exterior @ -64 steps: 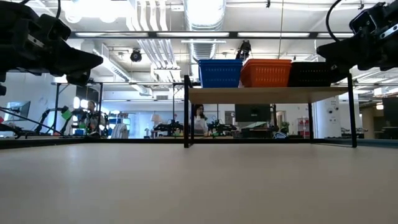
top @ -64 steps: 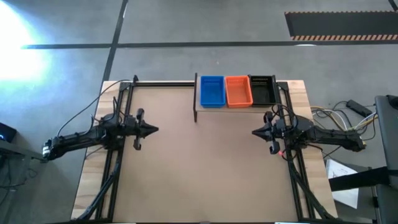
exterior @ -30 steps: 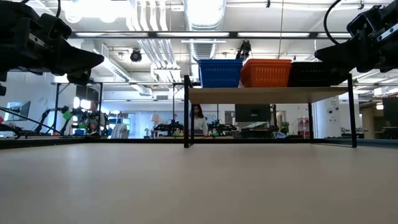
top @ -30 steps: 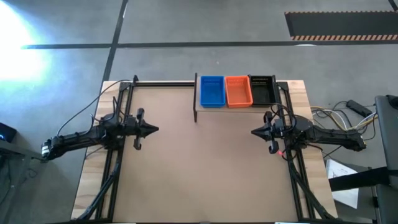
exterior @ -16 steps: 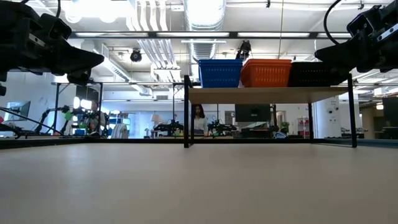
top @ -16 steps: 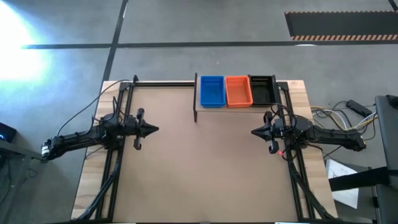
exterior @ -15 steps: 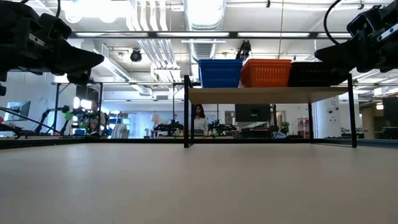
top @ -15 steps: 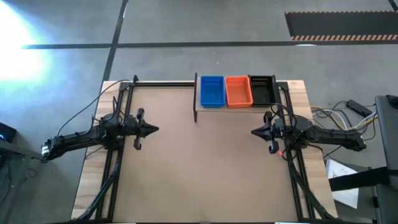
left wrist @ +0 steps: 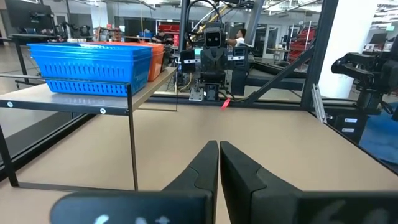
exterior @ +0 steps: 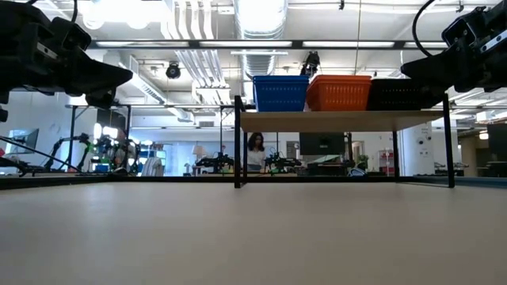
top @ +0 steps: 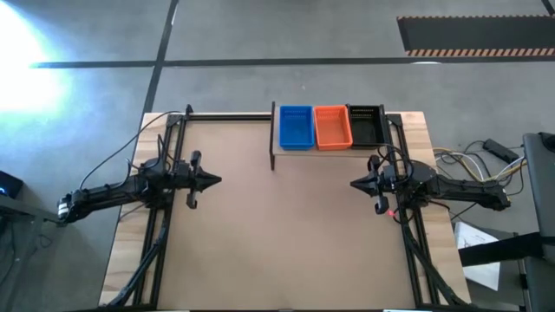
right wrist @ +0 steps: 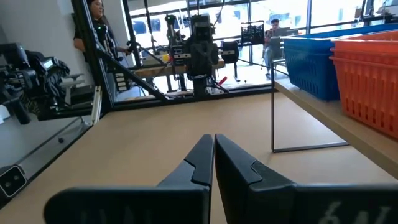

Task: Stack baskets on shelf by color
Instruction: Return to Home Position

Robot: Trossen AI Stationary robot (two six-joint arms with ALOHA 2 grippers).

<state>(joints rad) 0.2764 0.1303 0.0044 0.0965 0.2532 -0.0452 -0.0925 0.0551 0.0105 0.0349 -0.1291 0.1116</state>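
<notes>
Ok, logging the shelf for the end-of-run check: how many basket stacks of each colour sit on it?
Blue stack: 1
Orange stack: 1
Black stack: 1
Total: 3 stacks on the shelf; baskets per stack cannot be told.

Both of my arms are near black all over, long and thin, with thicker blocks at the joints. My left arm (top: 113, 192) carries a pale tag (top: 65, 207) near its base. My right arm (top: 460, 192) has thin black cables (top: 388, 159) looped over its wrist and a small red tag (top: 392, 211) beside them. My left gripper (top: 215, 180) and right gripper (top: 355, 184) each end in a sharp wedge. Up close the fingers (left wrist: 242, 171) are matte black, flat-faced and tapering, with only a hairline seam between them, set on a glossy rounded bar (left wrist: 130, 208).
</notes>
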